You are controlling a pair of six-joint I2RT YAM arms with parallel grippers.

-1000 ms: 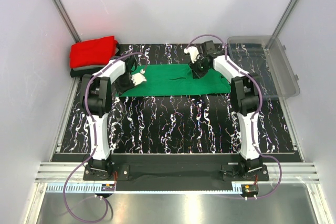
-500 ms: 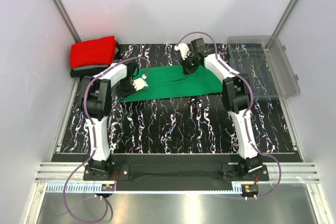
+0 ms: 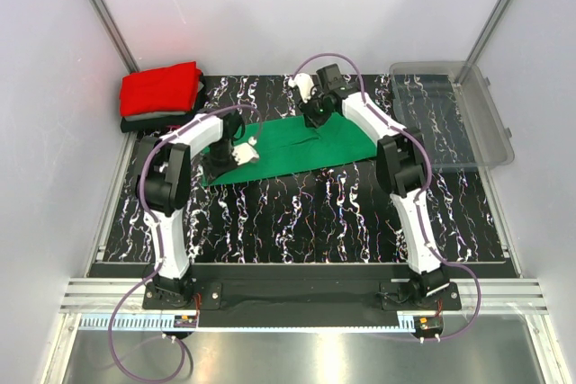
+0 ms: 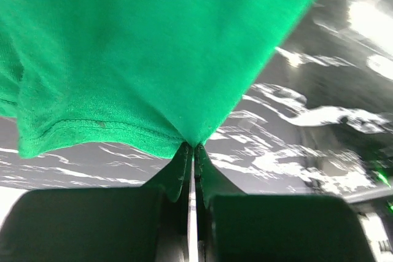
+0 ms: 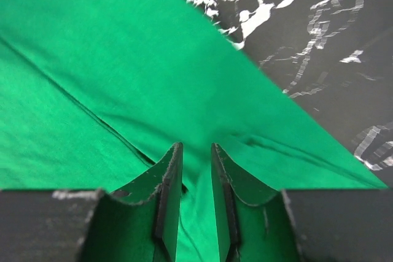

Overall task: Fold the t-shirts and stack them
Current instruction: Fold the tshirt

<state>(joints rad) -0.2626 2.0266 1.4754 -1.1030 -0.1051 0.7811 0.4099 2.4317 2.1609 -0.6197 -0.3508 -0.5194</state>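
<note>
A bright green t-shirt (image 3: 310, 146) lies folded into a skewed band on the black marbled table (image 3: 297, 213). My left gripper (image 3: 241, 152) is at the band's left end, shut on a corner of the green cloth (image 4: 135, 47), which hangs up and away from the pinched tips (image 4: 192, 146). At the band's far edge my right gripper (image 3: 315, 112) stands low over the green cloth (image 5: 92, 59). Its jaws (image 5: 195, 146) are apart with a soft ridge of fabric between them, not pinched. A folded red t-shirt (image 3: 160, 87) lies on dark folded ones (image 3: 144, 121) at the back left.
A clear plastic bin (image 3: 459, 110) stands at the back right. White walls with metal posts close in the back and sides. Purple cables loop from both arms. Bare marbled table (image 5: 319, 41) shows just past the cloth's edge.
Both grippers have moved toward the middle, the right one leftward along the far edge and the left one rightward. The green band has turned skew and shorter. The right jaws have widened slightly.
</note>
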